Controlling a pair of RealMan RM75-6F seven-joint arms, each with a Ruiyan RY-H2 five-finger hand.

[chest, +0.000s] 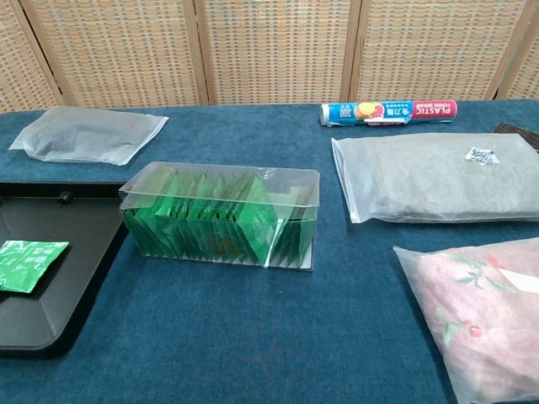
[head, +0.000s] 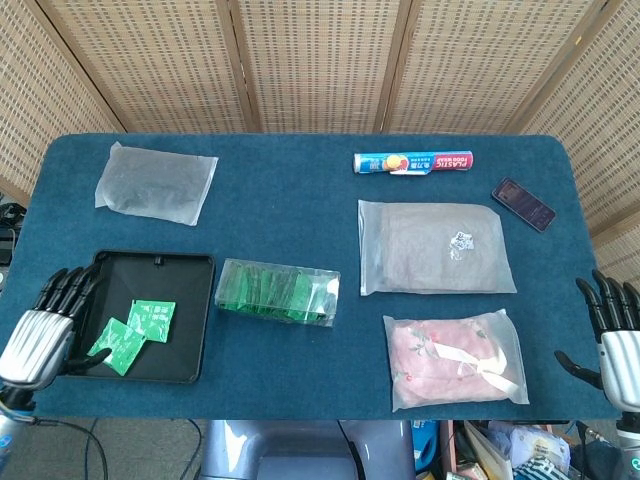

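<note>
A dark blue cloth is covering the table (head: 300, 215), and a woven cane screen (head: 320, 60) with wooden posts is standing behind it, closing off the room. Taking the black tray (head: 190, 300) as the landmark: the left hand (head: 42, 328) is hovering at the tray's outer left edge, fingers spread apart and holding nothing, its thumb reaching in toward the tray's near left corner. Two green sachets (head: 133, 332) are lying flat inside the tray, just beside that hand; whether the thumb is touching the nearer one cannot be told. Just to the right of the tray, a clear box (head: 278, 292) packed with upright green sachets is sitting. Beyond the tray, toward the screen, a frosted pouch (head: 156, 183) is lying. Well to the right of the tray, past the box, a grey garment bag (head: 435, 247) is lying with a pink floral bag (head: 455, 358) nearer the front edge. A plastic wrap roll (head: 412, 162) and a phone (head: 523, 203) are lying farthest from the tray. The right hand (head: 612, 338) is hanging off the table's far right edge, fingers spread, empty, nearest the pink floral bag.
</note>
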